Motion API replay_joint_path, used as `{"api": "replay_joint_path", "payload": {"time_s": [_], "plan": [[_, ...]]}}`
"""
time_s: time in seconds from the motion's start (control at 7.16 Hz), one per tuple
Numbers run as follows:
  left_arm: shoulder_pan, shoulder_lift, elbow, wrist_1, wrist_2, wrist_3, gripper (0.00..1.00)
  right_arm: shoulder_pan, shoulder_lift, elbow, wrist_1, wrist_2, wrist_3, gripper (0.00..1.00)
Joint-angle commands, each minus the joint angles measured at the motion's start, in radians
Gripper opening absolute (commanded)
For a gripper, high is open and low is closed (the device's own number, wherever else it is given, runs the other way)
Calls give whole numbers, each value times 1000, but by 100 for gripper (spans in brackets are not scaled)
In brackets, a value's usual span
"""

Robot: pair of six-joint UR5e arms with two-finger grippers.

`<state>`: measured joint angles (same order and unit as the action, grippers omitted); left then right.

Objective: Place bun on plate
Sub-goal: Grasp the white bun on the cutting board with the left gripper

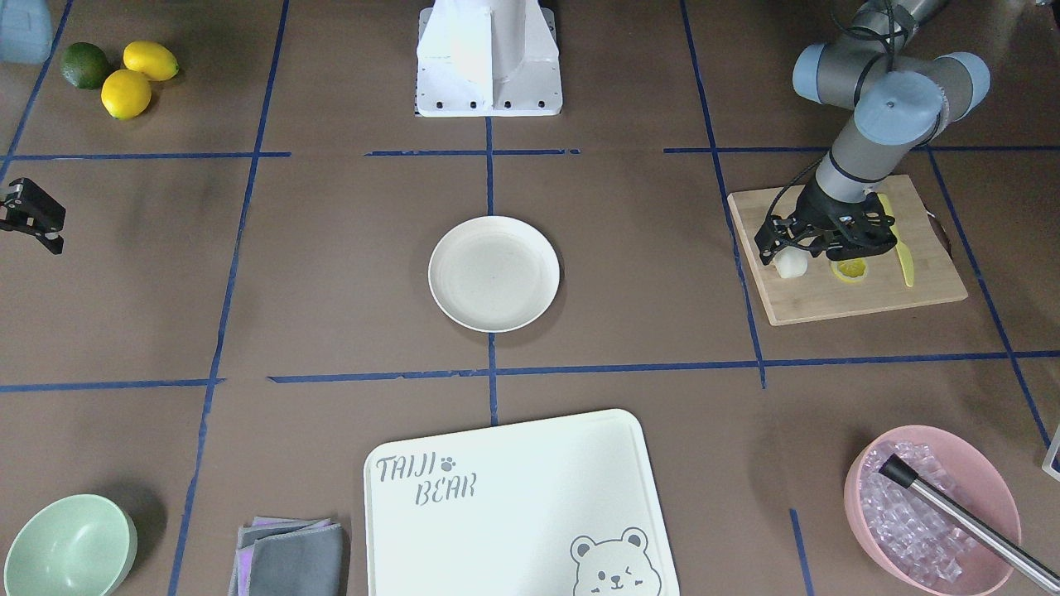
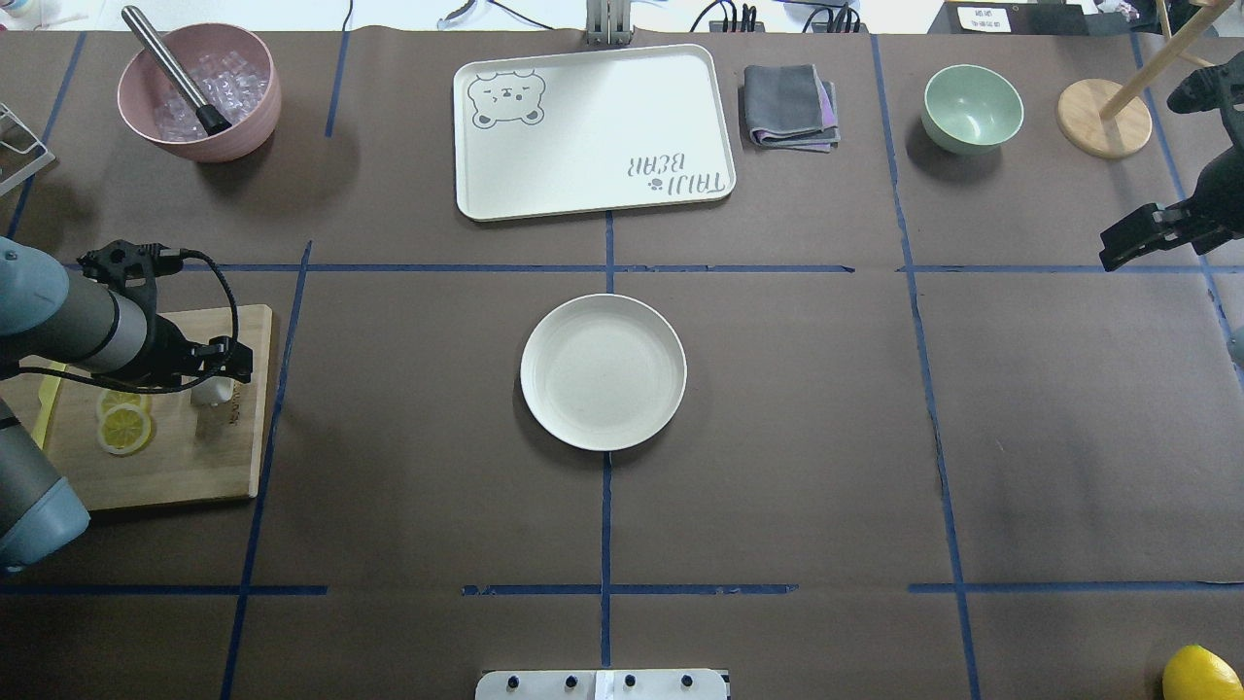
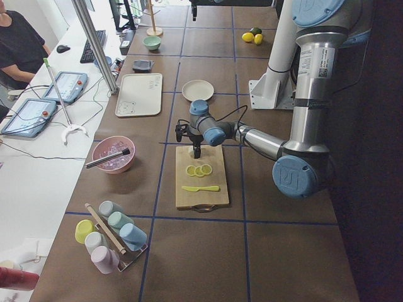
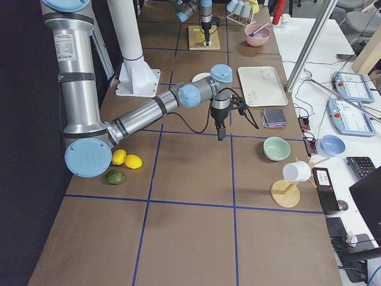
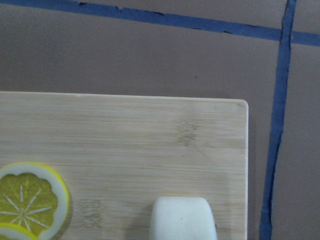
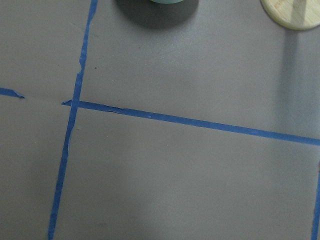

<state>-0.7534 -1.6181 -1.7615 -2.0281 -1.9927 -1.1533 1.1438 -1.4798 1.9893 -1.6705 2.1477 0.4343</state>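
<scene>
Closest to the left wrist camera, the bun (image 5: 182, 220) sits at the bottom edge of that view. It stands upright on the wooden cutting board (image 5: 125, 135), near the board corner that faces the middle of the table. The lemon slices (image 5: 30, 200) lie beside it but apart. From the front-facing view, the left gripper (image 1: 791, 247) hangs straight over the bun, low enough that its black frame hides the bun's top. No fingertip shows in the wrist view, and I cannot tell whether the jaws stand wide around the bun or have already pinched it. The bun's base looks to be resting on the wood, so I judge the step in hand to be the grasp, with the lift not yet begun. The plate (image 1: 494, 273) lies bare at the middle of the table, well apart from the board, which sits toward the table's left end. The right gripper (image 2: 1127, 243) hovers over bare table near the right end, taking no part; its jaws stand wide open. The next move calls for a soft, centred pinch on the bun's sides. After that comes a straight lift clear of the board, then a level carry to above the plate. The bun should be lowered gently before the jaws let go, so that it does not roll toward the rim.
</scene>
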Motion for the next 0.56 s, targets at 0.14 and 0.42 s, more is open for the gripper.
{"api": "replay_joint_path", "payload": {"time_s": [0.14, 0.42], "plan": [[2, 9, -19, 2, 2, 4, 49, 1, -1, 0, 0, 0, 4, 100], [-1, 11, -26, 3, 2, 6, 41, 1, -1, 0, 0, 0, 6, 100]]}}
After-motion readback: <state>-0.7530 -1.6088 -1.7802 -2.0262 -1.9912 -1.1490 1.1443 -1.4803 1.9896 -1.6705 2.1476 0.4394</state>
